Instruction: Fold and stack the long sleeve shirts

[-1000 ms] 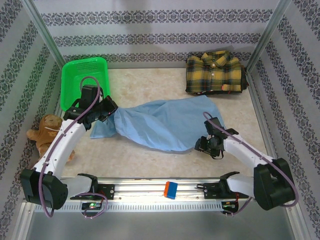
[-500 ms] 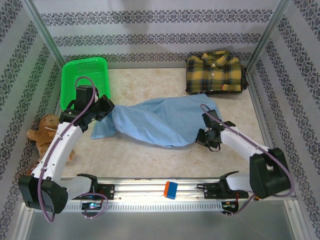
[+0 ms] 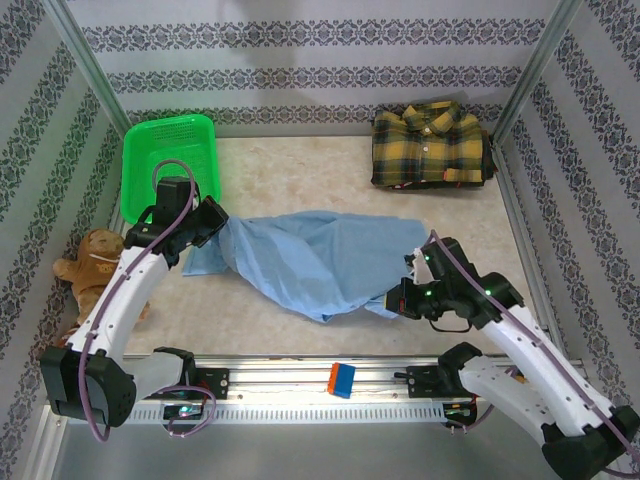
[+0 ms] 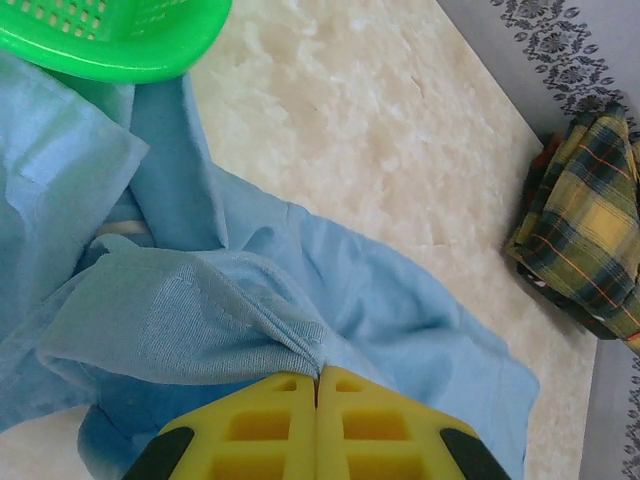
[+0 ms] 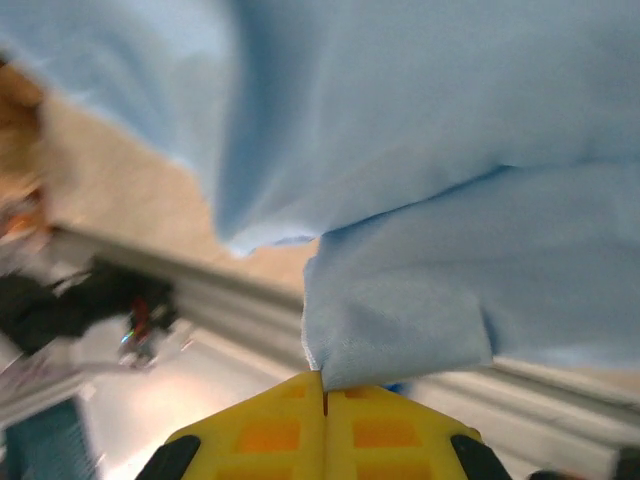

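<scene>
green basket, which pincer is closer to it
Left. The left pincer is right by the green basket's near corner, shut on the blue shirt. The right pincer is far off to the right, shut on the shirt's other end.

The 2 arms (image 3: 120,290) are white with black joints and purple cables; the fingers (image 4: 265,430) are yellow with square pockets.
</scene>
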Controlling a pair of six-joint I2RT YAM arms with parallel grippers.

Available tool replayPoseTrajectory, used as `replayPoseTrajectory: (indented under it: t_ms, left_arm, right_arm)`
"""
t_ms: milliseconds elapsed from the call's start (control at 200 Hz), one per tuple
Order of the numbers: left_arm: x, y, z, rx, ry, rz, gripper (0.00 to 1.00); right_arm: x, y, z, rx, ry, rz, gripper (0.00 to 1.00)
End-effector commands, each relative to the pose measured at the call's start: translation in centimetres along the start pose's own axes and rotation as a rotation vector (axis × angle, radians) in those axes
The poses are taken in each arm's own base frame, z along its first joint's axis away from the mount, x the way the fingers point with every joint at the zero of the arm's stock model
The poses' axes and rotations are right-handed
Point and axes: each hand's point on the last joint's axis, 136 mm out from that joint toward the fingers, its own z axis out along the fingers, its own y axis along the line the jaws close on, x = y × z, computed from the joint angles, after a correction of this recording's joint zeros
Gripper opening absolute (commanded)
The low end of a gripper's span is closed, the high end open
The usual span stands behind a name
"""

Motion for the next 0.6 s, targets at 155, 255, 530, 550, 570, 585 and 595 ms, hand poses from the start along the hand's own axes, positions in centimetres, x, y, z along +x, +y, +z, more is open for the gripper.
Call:
replayPoseTrajectory:
  t_ms: [155,255,530,550,570,585,595]
  left_arm:
    - [-1.6,0.1,1.2,0.007,-0.064,-0.021,0.07]
    - [-1.6,0.1,1.4,0.007,-0.062,-0.020,0.07]
    - [-1.9,0.7,1.5,-0.019,-0.088,-0.030,0.07]
    - [-1.8,0.9,1.6,-0.022,-0.086,-0.032,0.07]
    - [-1.8,0.9,1.7,-0.023,-0.088,-0.035,0.07]
    - [-1.9,0.9,1.7,-0.024,-0.089,-0.036,0.07]
    - [-1.9,1.0,1.8,-0.025,-0.089,-0.037,0.07]
  right_arm:
    - [2.3,5.5,-3.1,-0.194,0.109,-0.064,0.00]
    - [1.0,5.8,-2.4,-0.189,0.095,-0.070,0.00]
    - [0.9,15.7,-5.6,-0.482,0.186,-0.233,0.00]
    - [1.1,16.4,-6.0,-0.493,0.195,-0.250,0.00]
    - [1.3,17.1,-6.4,-0.508,0.202,-0.268,0.00]
    - [1.4,17.6,-6.6,-0.518,0.209,-0.277,0.00]
    - [1.5,18.0,-6.8,-0.527,0.214,-0.284,0.00]
